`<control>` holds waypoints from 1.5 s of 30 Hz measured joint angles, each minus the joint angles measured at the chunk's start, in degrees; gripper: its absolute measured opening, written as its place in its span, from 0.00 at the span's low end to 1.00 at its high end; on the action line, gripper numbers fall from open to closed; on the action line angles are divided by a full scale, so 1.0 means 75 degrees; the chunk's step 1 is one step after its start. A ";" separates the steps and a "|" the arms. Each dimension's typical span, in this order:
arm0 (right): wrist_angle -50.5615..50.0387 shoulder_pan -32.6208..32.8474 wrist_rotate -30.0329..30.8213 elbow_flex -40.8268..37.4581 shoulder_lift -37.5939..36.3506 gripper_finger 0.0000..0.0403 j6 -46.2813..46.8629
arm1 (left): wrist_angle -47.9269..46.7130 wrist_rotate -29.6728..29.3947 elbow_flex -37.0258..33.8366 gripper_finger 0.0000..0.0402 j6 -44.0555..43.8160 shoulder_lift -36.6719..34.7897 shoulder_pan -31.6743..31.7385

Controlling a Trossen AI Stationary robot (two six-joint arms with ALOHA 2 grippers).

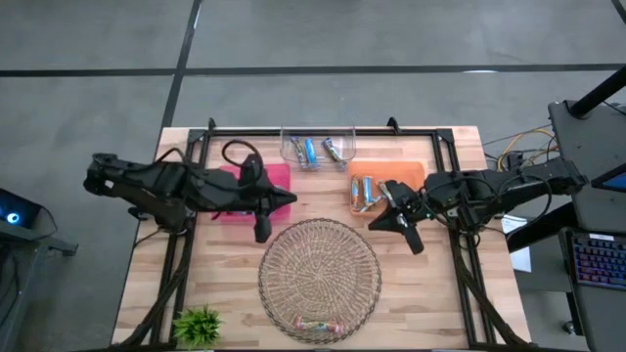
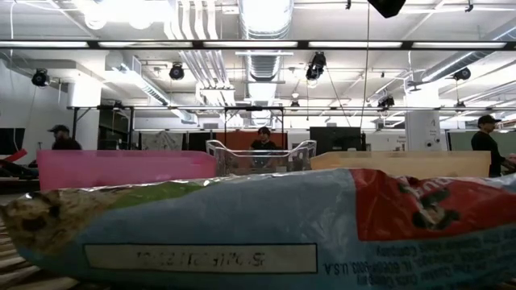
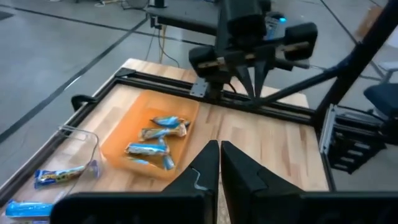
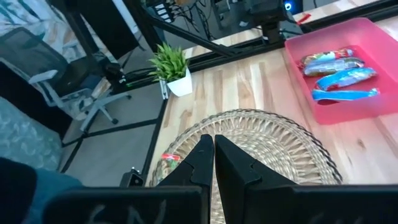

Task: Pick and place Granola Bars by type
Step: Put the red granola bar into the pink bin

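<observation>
On the wooden surface [image 1: 411,293] the granola bars are spread over four containers. One bar [image 1: 315,324] lies in the round wicker basket [image 1: 319,256], close to its near rim, with its long axis running left to right across the surface; the low view is almost filled by this bar's wrapper [image 2: 266,234], which lies flat and lengthwise across the camera, its blue part toward the middle and a red part at one end.

The orange tray [image 1: 411,174] holds several blue-wrapped bars [image 1: 368,192] lying side by side, their long axes roughly from the near side to the far side. The clear bin [image 1: 318,147] at the far edge holds three bars [image 1: 311,151], also lying lengthwise near to far, slightly fanned. The pink tray [image 4: 367,93] holds bars [image 4: 342,78] laid roughly parallel to one another, one reddish and the others blue.

The left tool [image 1: 262,231] hangs over the surface just beside the pink tray's near corner, at the far left of the basket, fingers pressed together and holding nothing. The right tool [image 1: 416,242] hangs beside the orange tray's near edge, at the basket's far right, also fully closed and empty. A small green plant [image 1: 198,324] stands at the near left corner.
</observation>
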 joint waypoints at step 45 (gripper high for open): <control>-0.3541 0.2610 0.0157 0.7751 0.6550 0.05 0.1469 | 0.0074 0.1379 -0.2750 0.00 0.1023 -0.3356 -0.0063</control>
